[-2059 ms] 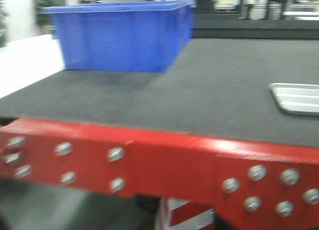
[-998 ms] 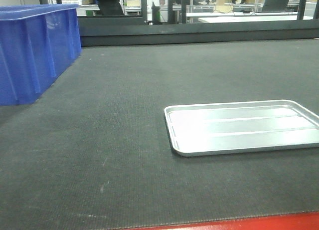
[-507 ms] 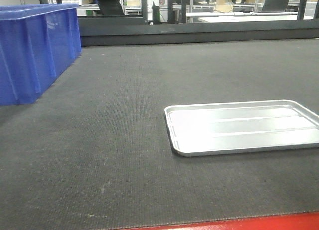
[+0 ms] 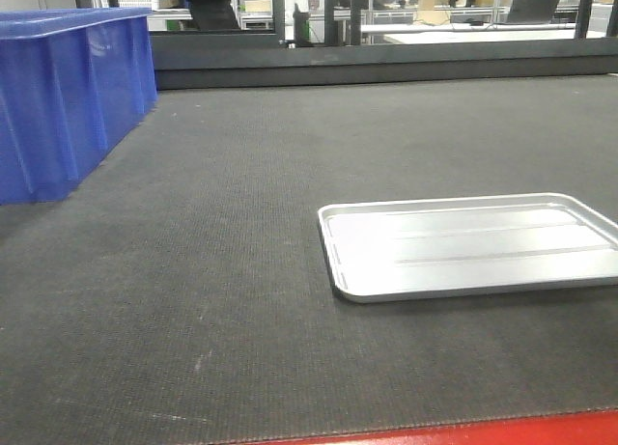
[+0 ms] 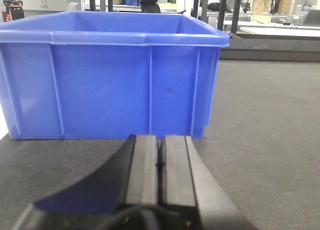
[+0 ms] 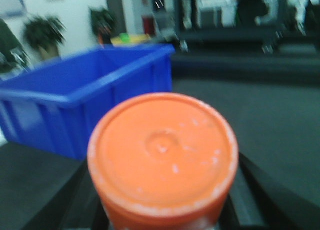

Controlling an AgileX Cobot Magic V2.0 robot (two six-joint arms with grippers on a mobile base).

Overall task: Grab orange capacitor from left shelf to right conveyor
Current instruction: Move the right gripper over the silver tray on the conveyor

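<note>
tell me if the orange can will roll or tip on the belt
Laid sideways, the round orange can would likely roll on the flat belt. Its flat end suggests it stands steadily. Looks smooth, so possibly slippery.

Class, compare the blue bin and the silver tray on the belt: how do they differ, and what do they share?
The blue bin has ribbed blue walls; the silver tray is shiny metal. The blue bin is tall and deep; the silver tray is shallow with a low rim. The blue bin stands at the left; the silver tray lies toward the right. Both are rectangular, open-topped and rest on the dark belt.
</note>
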